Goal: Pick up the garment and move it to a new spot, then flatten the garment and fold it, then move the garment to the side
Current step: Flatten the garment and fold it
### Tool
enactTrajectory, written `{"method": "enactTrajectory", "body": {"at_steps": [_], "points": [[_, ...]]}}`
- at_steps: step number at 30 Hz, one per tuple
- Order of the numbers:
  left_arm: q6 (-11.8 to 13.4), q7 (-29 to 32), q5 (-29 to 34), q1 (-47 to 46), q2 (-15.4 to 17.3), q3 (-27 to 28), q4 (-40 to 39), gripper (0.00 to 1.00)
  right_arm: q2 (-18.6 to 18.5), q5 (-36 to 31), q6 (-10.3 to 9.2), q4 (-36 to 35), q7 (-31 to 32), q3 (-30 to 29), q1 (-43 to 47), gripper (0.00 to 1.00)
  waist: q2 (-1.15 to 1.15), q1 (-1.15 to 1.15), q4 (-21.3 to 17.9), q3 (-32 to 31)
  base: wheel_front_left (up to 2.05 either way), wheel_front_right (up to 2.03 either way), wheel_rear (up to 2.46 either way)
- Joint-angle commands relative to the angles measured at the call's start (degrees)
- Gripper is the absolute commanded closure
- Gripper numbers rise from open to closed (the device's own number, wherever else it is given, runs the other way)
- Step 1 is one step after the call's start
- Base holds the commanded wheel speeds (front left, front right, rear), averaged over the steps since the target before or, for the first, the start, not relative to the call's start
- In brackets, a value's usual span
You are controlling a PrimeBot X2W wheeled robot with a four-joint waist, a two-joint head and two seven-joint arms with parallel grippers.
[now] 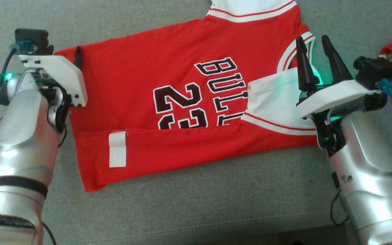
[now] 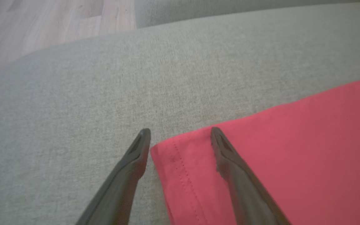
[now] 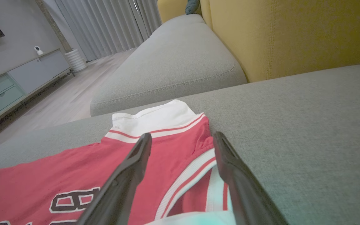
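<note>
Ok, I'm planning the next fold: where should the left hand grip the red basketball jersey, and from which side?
Probably the hem corner of the red basketball jersey, approached from the robot's left along the grey sofa cushion: it lies flat, edge exposed, framed by the open left hand.

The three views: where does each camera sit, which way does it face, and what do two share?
Head view: on the head, facing down at the red jersey on the grey sofa; both forearms show.
Left wrist view: on the left wrist, facing the jersey's hem corner; open left gripper shows.
Right wrist view: on the right wrist, facing across the white trim towards a yellow backrest; open right gripper shows.
Shared: head and right wrist views show the lettering.
</note>
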Motion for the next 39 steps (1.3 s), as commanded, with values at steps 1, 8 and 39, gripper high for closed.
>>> {"method": "enactTrajectory", "body": {"at_steps": [1, 8, 39], "points": [[-0.1, 0.3, -0.1, -2.7, 3.1, 1.4, -0.5, 0.00, 0.0, 0.4, 0.37, -1.4, -0.8, 1.3, -1.9, 0.00, 0.00, -0.01, -0.2, 0.9, 0.00, 0.00, 0.00], [-0.1, 1.4, -0.9, -3.6, 2.4, 1.2, 2.4, 0.00, -2.3, 1.6, 0.37, -0.8, 0.2, 1.8, -5.3, 0.00, 0.00, -0.01, 1.0, 2.4, 0.00, 0.00, 0.00], [-4.6, -4.5, -3.9, -11.0, -10.1, -7.8, 1.8, 1.00, -18.4, -3.4, 0.37, 26.3, 19.4, 8.1, -34.9, 0.00, 0.00, -0.01, 19.2, 12.2, 0.00, 0.00, 0.00]]}}
